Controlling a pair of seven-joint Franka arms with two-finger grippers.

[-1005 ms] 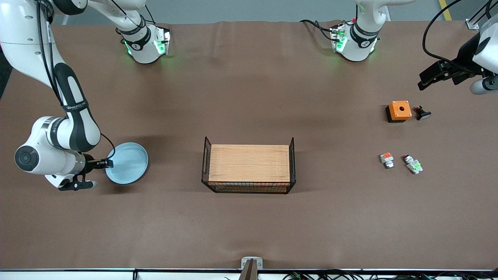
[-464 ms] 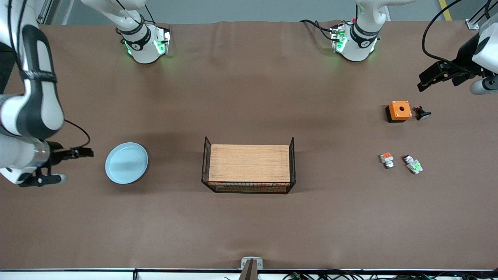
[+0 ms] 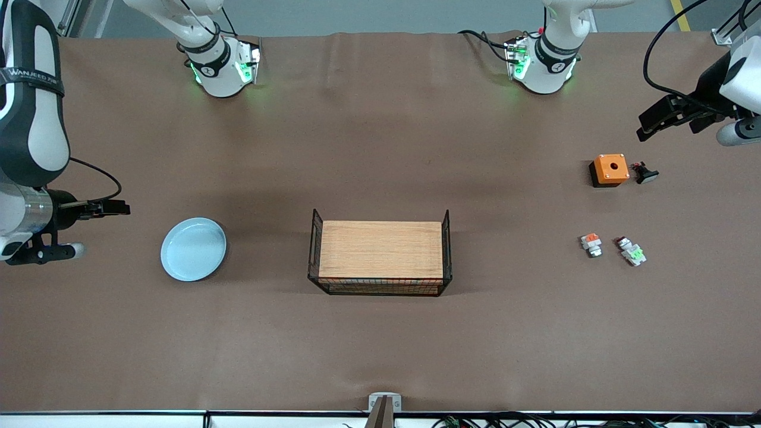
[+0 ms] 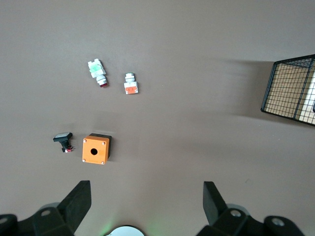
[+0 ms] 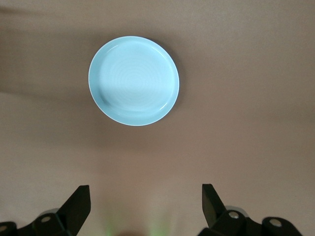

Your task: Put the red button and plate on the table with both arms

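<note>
We see the table from high across, facing both robot bases. Each wrist camera looks straight down. The right wrist view shares the plate with the front view.

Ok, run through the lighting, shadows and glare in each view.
Front view: even light, soft shadows beside the wire rack and the plate, green glow at both arm bases. Right wrist view: a shadow band falls across the glossy plate, no hard glare. Left wrist view: the rack casts a broad soft shadow on the table.
</note>
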